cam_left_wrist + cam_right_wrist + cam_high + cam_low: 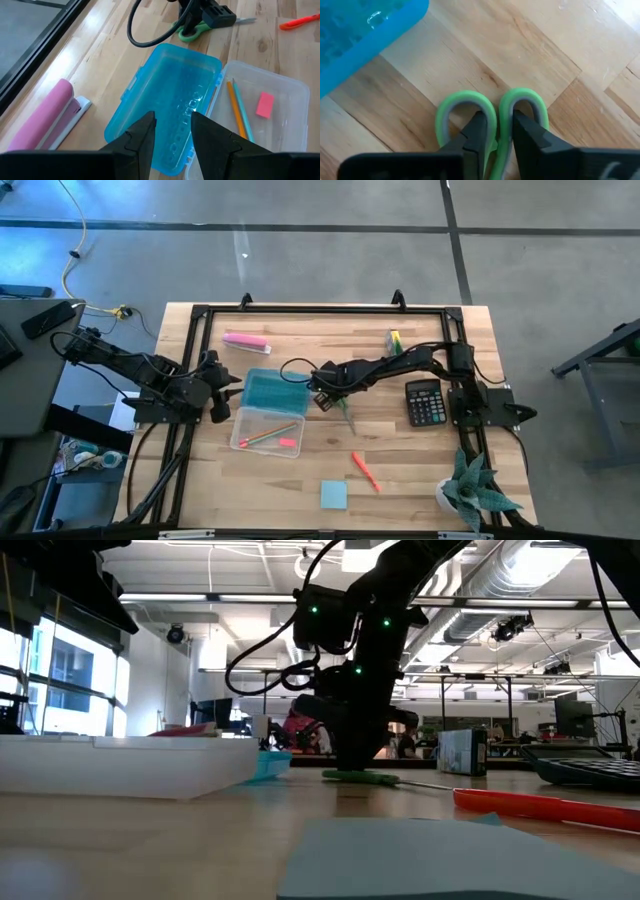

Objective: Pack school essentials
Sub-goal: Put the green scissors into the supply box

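The green-handled scissors [346,413] lie flat on the table beside the open pencil case. My right gripper [499,131] comes down on their handle loops and is shut on them. The case's blue lid [272,392] lies open next to its clear base [266,432], which holds two pencils [238,111] and a red eraser [265,104]. My left gripper [172,134] hangs open above the lid's near end and touches nothing. Loose on the table are an orange-red pen [365,471], a light-blue note pad [334,495] and a green-yellow block [394,340]. My right gripper has one finger inside each handle loop of the scissors and pinches the loops' two inner rims [498,116] between the fingers. The fingers [476,131] come steeply from above. The scissors lie flat on the table, blades [245,21] pointing away from the case.
A pink object [246,340] lies at the far left of the case. A black calculator [425,402] sits to the right of the scissors. A spiky potted plant [472,490] stands at the near right corner. A black frame [320,310] edges the table.
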You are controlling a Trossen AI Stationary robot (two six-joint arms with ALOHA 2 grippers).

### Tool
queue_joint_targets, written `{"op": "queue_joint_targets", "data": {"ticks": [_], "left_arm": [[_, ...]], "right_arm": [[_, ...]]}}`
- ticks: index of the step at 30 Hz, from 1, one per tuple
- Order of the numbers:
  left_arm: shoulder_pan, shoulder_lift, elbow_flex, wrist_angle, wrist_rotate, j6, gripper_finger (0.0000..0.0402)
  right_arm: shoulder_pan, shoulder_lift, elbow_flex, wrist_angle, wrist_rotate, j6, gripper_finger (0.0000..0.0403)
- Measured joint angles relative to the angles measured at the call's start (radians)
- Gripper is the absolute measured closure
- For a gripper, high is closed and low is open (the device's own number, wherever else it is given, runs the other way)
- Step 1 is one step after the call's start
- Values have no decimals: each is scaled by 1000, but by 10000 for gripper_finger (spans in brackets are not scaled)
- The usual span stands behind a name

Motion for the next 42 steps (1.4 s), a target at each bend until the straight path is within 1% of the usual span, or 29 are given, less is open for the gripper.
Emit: {"op": "queue_joint_targets", "data": {"ticks": [4,9,13,20,23,35,42], "left_arm": [[0,0,0,0,4,-4,284],[0,0,0,-41,75,-47,284],[0,0,0,-114,87,-125,284],[0,0,-2,-288,89,-316,284],[-1,0,-2,-329,96,-365,284],[-1,1,-2,-326,119,-397,284],[-1,3,-2,-325,119,-408,284]], "right_arm": [[0,0,0,0,2,-9,343],[0,-1,-1,0,1,-19,343],[0,-4,-1,0,-1,-28,343],[0,-17,-3,-10,-6,-34,343],[0,-29,-5,-8,-5,-34,343],[9,-73,-3,22,-2,-60,343],[35,-134,-2,52,40,-77,343]]}}
